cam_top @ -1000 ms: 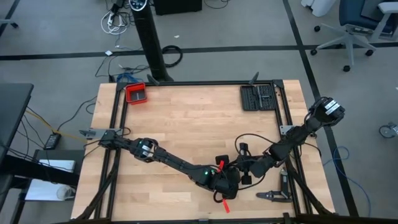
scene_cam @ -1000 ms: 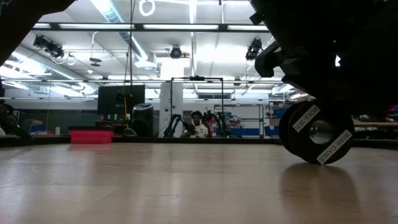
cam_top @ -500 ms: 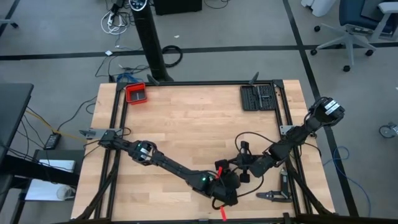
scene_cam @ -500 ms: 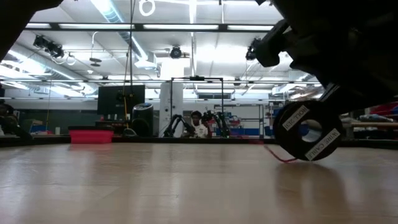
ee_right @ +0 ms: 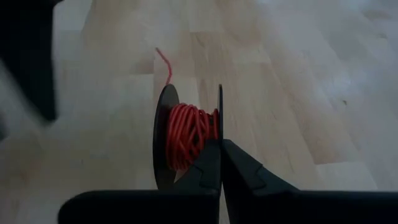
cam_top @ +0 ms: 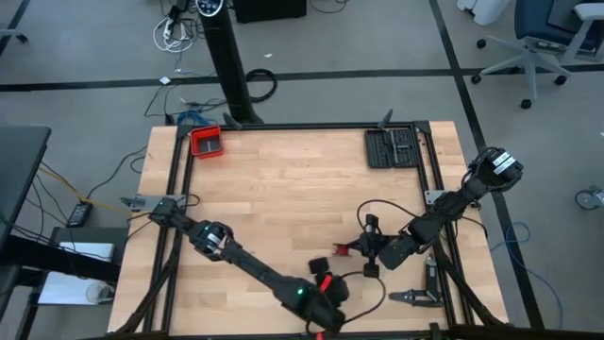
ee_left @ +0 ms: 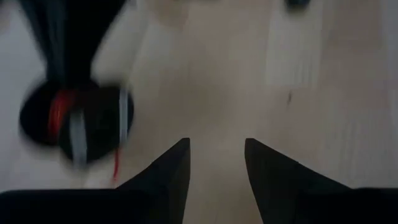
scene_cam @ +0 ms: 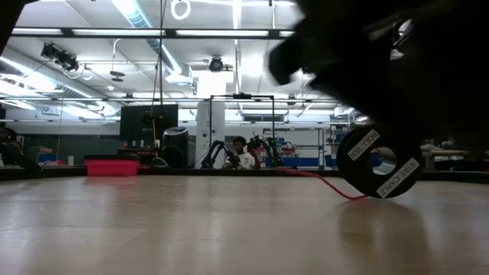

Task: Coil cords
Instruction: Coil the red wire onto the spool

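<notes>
Winding step in hand: right gripper (ee_right: 221,163) sits near the surface's front right, jaws closed on the rim of a black spool (ee_right: 166,134) carrying the red cord (ee_right: 185,135). Left gripper (ee_left: 216,163) hovers just beside it at the front edge, jaws open, empty. Next move likely calls for catching the loose tail and feeding it onto the spool.

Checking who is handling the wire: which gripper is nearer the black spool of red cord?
Right. The right gripper, fingers shut, is at the flange of the spool of red cord. The left gripper hangs open over the table, the spool off to one side.
</notes>
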